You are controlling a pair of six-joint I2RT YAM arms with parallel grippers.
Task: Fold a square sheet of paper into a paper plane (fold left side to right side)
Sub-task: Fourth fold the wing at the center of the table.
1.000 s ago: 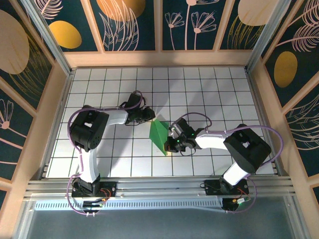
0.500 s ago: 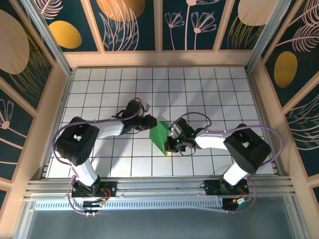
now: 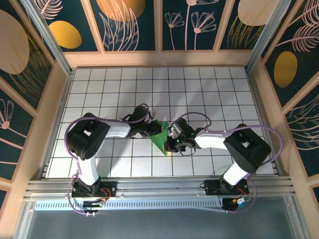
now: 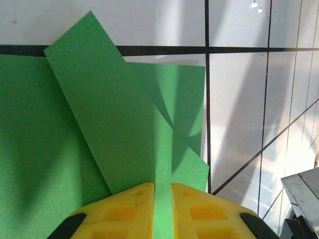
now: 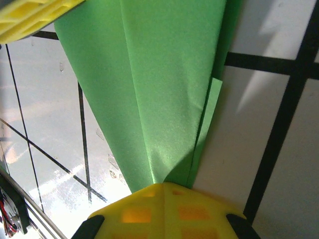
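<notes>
The paper [image 3: 160, 137] lies part-folded near the middle of the tabletop [image 3: 209, 94], a little toward its near edge. My left end effector [image 4: 163, 194] is closing on a raised part of it. My right end effector [image 5: 162, 191] is pinched shut on its narrow end.

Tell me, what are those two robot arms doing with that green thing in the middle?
They are folding a paper plane. The green paper lies partly folded into a pointed shape on the white grid table. The left gripper is closing on a raised flap near the paper's far end, and the right gripper is pinched shut on the narrowing near end, holding it down. The plane is not finished yet.
</notes>
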